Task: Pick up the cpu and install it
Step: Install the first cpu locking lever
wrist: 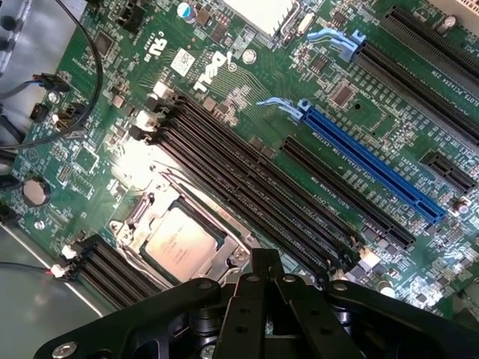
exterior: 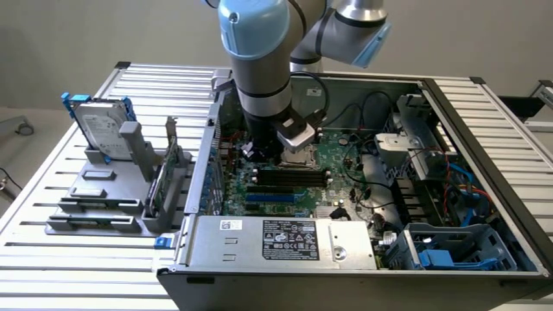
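The cpu (wrist: 177, 239), a small square chip with a silver-grey top, lies flat inside the metal-rimmed socket frame (wrist: 138, 217) on the green motherboard (wrist: 247, 97). My gripper (wrist: 266, 263) hangs just above the board beside the socket. Its black fingers are pressed together with nothing between them. In the exterior view the gripper (exterior: 252, 150) reaches down into the open computer case (exterior: 449, 103), over the board's middle. There the socket (exterior: 298, 157) sits right beside it, partly covered by the wrist.
Black memory slots (wrist: 247, 187) run alongside the socket, and a blue slot (wrist: 374, 168) lies farther off. A hard drive with blue brackets (exterior: 100, 126) stands in a grey rack (exterior: 95, 201) at the exterior view's left. The power supply (exterior: 294, 241), cables (exterior: 372, 110) and a blue drive cage (exterior: 458, 249) crowd the case.
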{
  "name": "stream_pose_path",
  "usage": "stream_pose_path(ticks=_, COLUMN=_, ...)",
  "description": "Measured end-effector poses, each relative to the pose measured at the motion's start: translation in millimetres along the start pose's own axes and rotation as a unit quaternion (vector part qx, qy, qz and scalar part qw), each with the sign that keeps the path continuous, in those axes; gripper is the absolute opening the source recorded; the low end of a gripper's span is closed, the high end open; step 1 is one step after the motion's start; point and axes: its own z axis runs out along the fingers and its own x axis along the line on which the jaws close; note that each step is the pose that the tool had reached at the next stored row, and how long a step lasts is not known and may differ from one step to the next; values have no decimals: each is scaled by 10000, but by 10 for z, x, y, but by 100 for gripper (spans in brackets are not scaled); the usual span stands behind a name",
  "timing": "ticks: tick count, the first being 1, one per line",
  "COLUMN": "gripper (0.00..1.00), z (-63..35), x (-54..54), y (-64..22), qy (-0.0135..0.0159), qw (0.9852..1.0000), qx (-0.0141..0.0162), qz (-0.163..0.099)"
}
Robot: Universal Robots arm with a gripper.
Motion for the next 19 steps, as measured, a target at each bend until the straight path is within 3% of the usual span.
stream_pose_path(ticks=12, gripper=11, z=83, x=11, y=-32, qy=-17, qw=10000, qx=1, qz=29)
stream_pose_path(ticks=19, gripper=11, z=126, x=7, y=-35, qy=-37, qw=10000, qx=-27, qz=47)
